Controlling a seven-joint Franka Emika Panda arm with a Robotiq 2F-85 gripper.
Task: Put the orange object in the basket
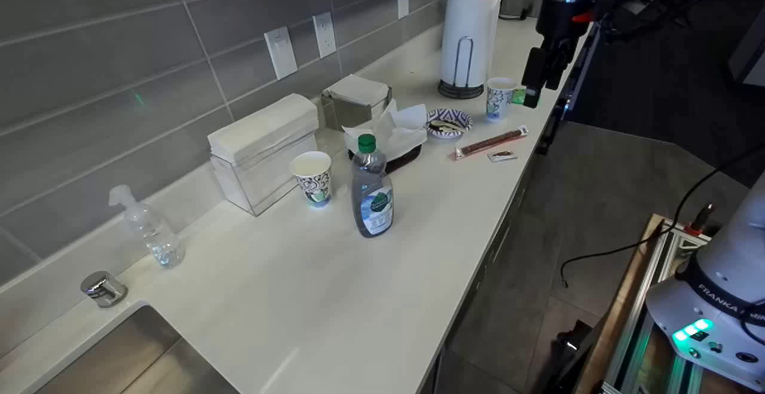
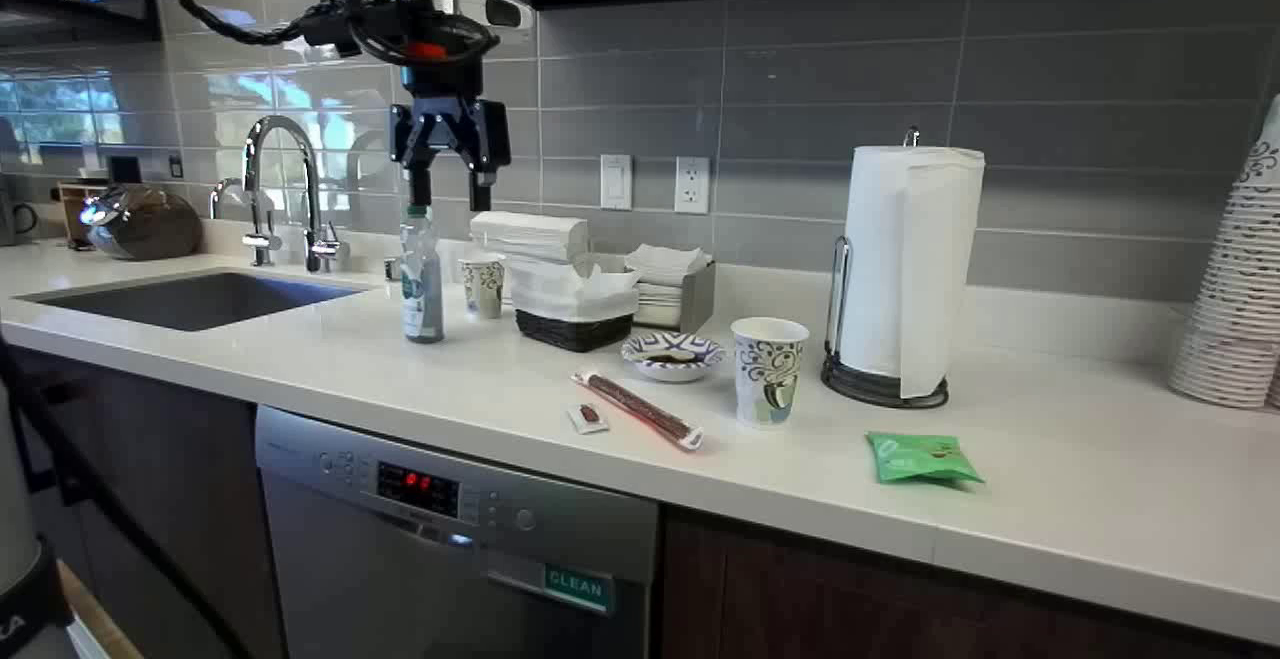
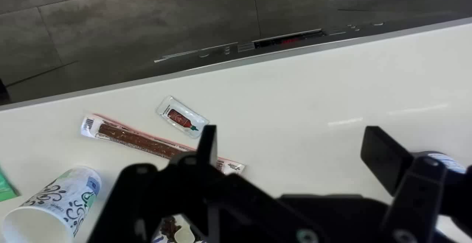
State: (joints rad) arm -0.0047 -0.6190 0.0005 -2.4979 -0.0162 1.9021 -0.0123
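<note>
The orange object is a thin reddish-brown stick in a clear, orange-edged wrapper. It lies flat on the counter in both exterior views (image 1: 492,142) (image 2: 640,409) and in the wrist view (image 3: 134,139), where a finger covers part of it. The basket is low and dark, lined with white paper, in both exterior views (image 1: 407,159) (image 2: 572,331); it does not show in the wrist view. My gripper (image 2: 450,201) is open and empty, high above the counter, also in an exterior view (image 1: 541,94). In the wrist view, the stick lies at the left finger's side of the gripper (image 3: 289,139).
A sauce packet (image 3: 182,117) lies beside the stick. A paper cup (image 2: 770,371), a patterned bowl (image 2: 673,357) and a paper towel roll (image 2: 905,269) stand nearby. A soap bottle (image 1: 373,194) and napkin holders (image 1: 263,155) stand near the basket. The counter's front edge (image 3: 236,65) runs close to the packet.
</note>
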